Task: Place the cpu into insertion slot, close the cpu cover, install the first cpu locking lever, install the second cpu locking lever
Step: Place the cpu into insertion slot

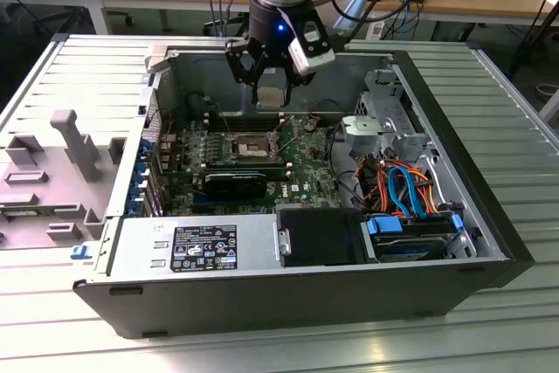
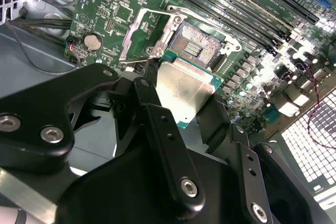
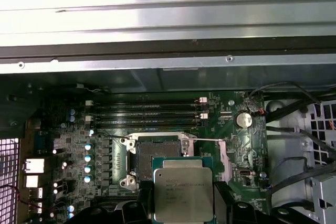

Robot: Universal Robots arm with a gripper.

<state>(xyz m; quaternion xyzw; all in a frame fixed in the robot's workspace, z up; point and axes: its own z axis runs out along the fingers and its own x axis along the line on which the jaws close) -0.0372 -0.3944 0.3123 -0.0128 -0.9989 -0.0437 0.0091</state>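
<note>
cpu (image 1: 272, 98) hangs in the air, pinched between the black fingers (image 1: 256, 76) of the gripper (image 1: 272, 93), so the fingers are clamped on its edges. In the exterior view the arm reaches down into an open computer case (image 1: 454, 207) that lies on a ribbed metal table (image 1: 79, 85). The cpu is above the green board (image 1: 306, 159), towards the far wall of the case and clear of the socket (image 1: 249, 144), which lies uncovered on the board below it and nearer the camera.

In the second wrist view the cpu (image 2: 189, 85) shows its dull silver top, tilted, with a black finger (image 2: 149, 103) tight against one edge and another against the opposite edge. Beyond it the socket (image 2: 197, 45) is bare, its dark centre showing, and the cover (image 2: 137, 35) is swung up and open at one side of it.

In the first wrist view the cpu (image 3: 182, 192) sits between the two fingers (image 3: 223, 200) and overlaps one corner of the socket (image 3: 155, 156) from above, not seated in it. Past the socket run the long black memory slots (image 3: 147, 114), and a round coin battery (image 3: 242, 119) sits on the board near them.
</note>
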